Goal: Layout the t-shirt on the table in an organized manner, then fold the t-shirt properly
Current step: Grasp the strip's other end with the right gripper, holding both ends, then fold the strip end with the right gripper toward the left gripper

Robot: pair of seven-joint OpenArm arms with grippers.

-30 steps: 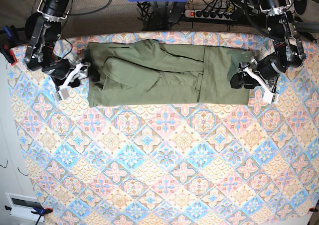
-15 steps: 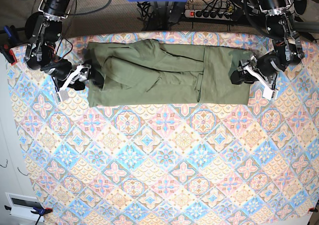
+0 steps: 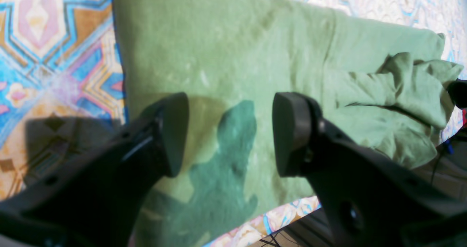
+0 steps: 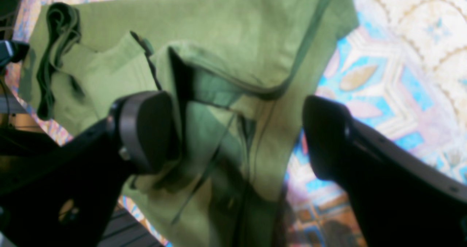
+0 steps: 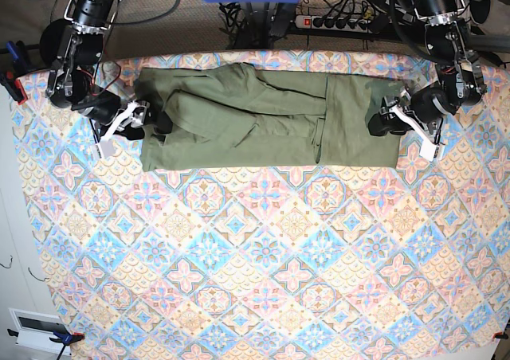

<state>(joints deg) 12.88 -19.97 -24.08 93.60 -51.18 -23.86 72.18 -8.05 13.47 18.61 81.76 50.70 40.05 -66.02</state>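
While both pincers are hanging spread at the ends of the t-shirt [image 5: 263, 121], the right pincer [image 4: 237, 137] is risking pinching bunched layers, dragging creases across the worktop [image 5: 263, 272].

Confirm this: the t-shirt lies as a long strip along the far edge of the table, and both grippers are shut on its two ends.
One thing is wrong: the grippers are not shut. Both wrist views show the left gripper and right gripper open, jaws apart over the cloth. The rest holds: the t-shirt lies as a long strip along the far edge of the table.
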